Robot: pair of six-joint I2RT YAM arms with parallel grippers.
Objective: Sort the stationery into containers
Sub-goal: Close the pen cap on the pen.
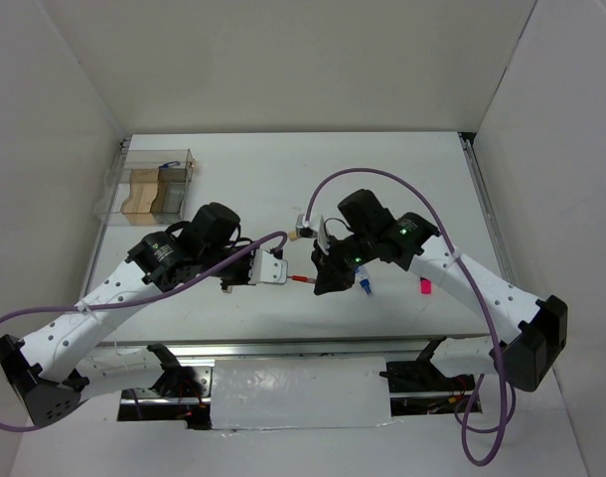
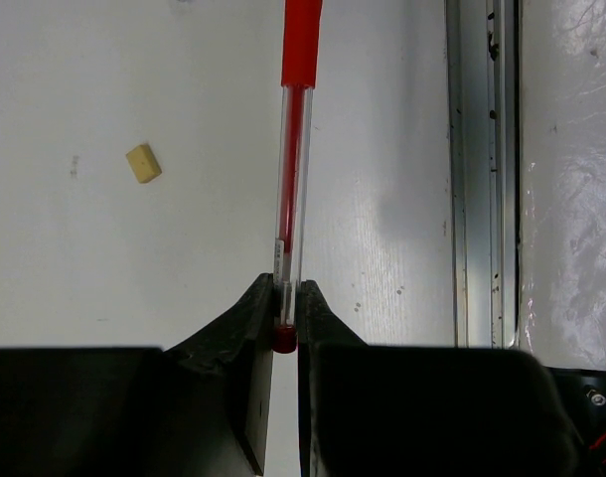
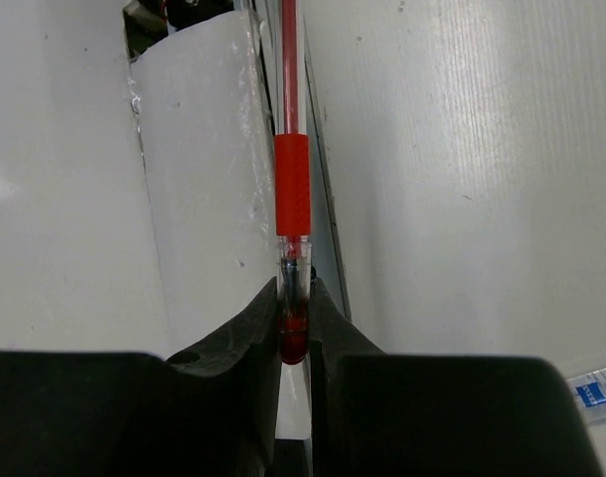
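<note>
One thin red pen [image 2: 293,189] spans left gripper [image 2: 285,316] to right gripper [image 3: 294,320].

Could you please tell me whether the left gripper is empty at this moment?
No, the left gripper is shut on one end of the red pen.

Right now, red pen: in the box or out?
Out. The left gripper and right gripper each pinch one end of the red pen, well apart from the clear box.
</note>
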